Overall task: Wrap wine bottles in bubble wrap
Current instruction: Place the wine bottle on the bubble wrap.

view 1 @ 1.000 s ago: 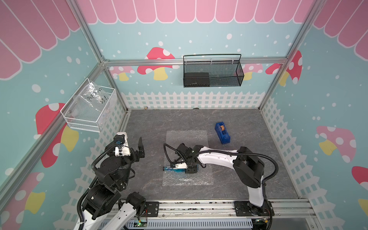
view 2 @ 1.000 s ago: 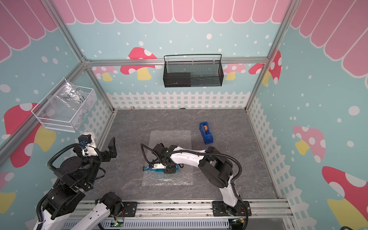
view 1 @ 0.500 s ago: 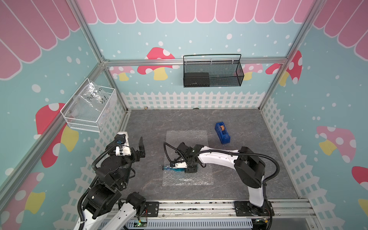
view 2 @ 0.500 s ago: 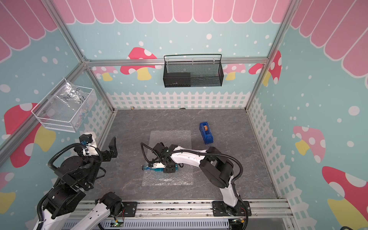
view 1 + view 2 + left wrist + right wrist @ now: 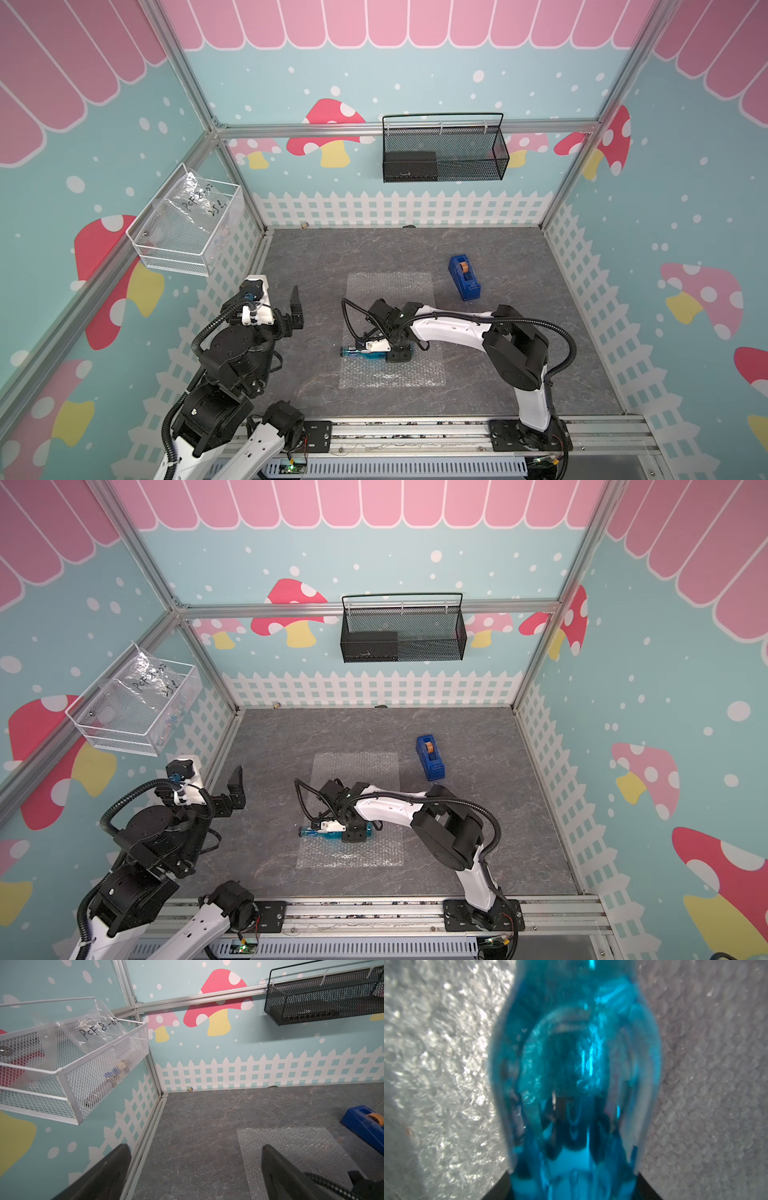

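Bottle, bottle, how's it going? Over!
Left gripper open, empty. Right gripper shut on bottle, lying on bubble wrap. Tape dispenser well clear.

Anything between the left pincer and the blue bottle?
Nothing but bare grey tabletop, as both top views show. The left pincer stands open beside the bubble wrap; the bottle lies with its cap at the sheet's edge on that side.

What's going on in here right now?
The right gripper is closed on the blue bottle, holding it on its side down at the near part of the bubble wrap, with the neck pointing toward the left arm's side. The sheet lies flat on the table, and no wrapping has begun. The left gripper hangs open and empty off to the side. The tape dispenser sits untouched beyond the sheet's far corner.
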